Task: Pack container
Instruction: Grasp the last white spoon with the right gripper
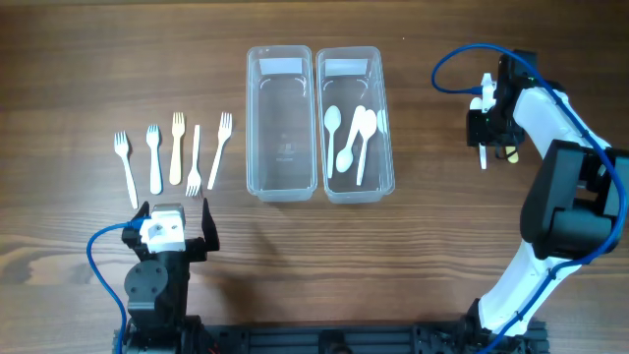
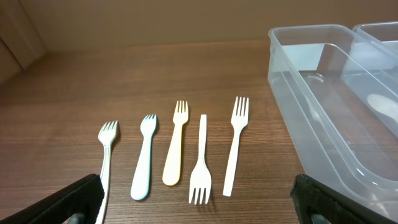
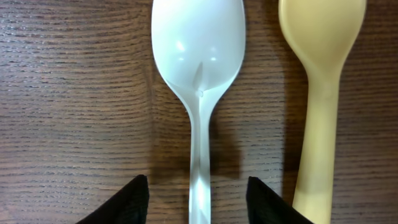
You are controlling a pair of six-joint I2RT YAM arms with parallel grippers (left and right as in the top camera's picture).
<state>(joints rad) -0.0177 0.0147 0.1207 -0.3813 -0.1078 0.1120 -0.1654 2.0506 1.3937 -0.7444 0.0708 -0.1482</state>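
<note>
Worktop (image 1: pixel 98 59): two clear containers side by side, left container (image 1: pixel 280 147), right container (image 1: pixel 349 67) holding white spoons (image 1: pixel 364 133). Five forks (image 1: pixel 177 147) in a row to their left. Left tool (image 1: pixel 174 208) wide. Right tool (image 3: pixel 199 199) half-wide, straddling white spoon (image 3: pixel 199 43) handle without touching it; yellow spoon (image 3: pixel 320 37) just beside.

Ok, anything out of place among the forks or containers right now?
One white fork, fourth from the left in the row, lies reversed: tines toward the robot, while the other forks point away. Nothing looks spilled or damaged.

Left gripper (image 1: pixel 173 211) agape, right gripper (image 3: pixel 198 200) half-spread.
</note>
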